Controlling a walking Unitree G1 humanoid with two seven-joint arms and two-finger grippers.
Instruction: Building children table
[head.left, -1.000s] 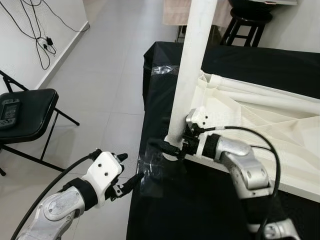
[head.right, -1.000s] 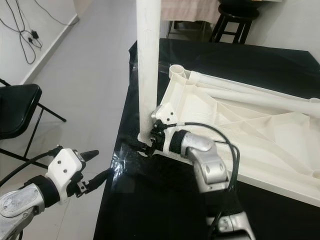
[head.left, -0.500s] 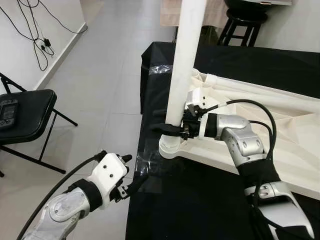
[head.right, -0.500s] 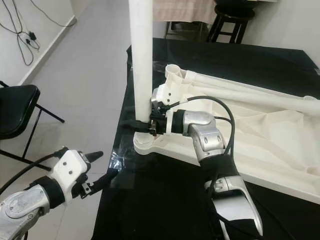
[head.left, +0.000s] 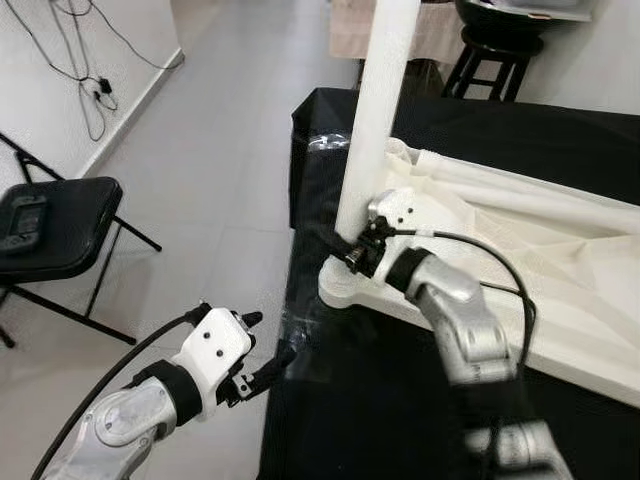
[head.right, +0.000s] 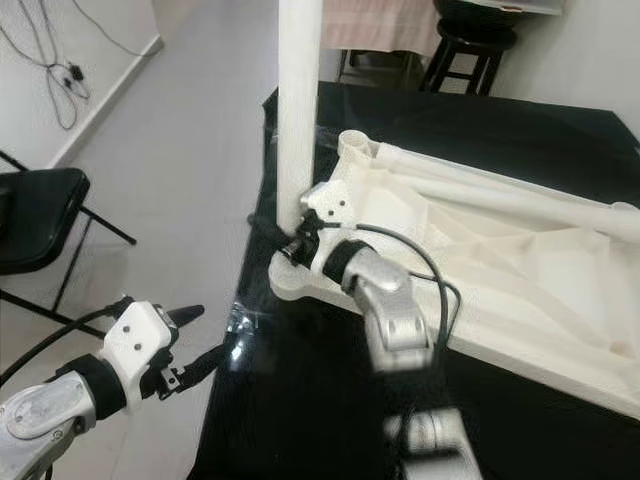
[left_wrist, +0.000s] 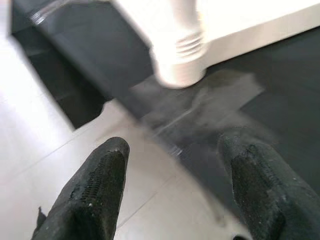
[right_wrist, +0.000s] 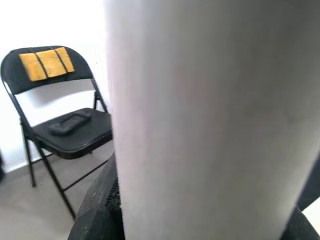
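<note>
The tall white plastic table leg (head.right: 298, 110) stands upright in the corner socket of the upturned white plastic tabletop (head.right: 500, 260), which lies on the black-covered bench (head.right: 300, 420). The right gripper (head.left: 350, 255) clasps the leg just above that socket. The left gripper (head.left: 262, 350) hangs spread and empty to the left of the socket, off the bench edge. The leg looks light, stiff and smooth, so low holds seem best.

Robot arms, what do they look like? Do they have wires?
Both arms are shiny silver tubes with a black band near the wrist. Each ends in a white boxy block carrying a hand of two long black fingers: left hand, right hand. A thin black cable loops along each arm. Up close, the left fingers look rough and textured.
</note>
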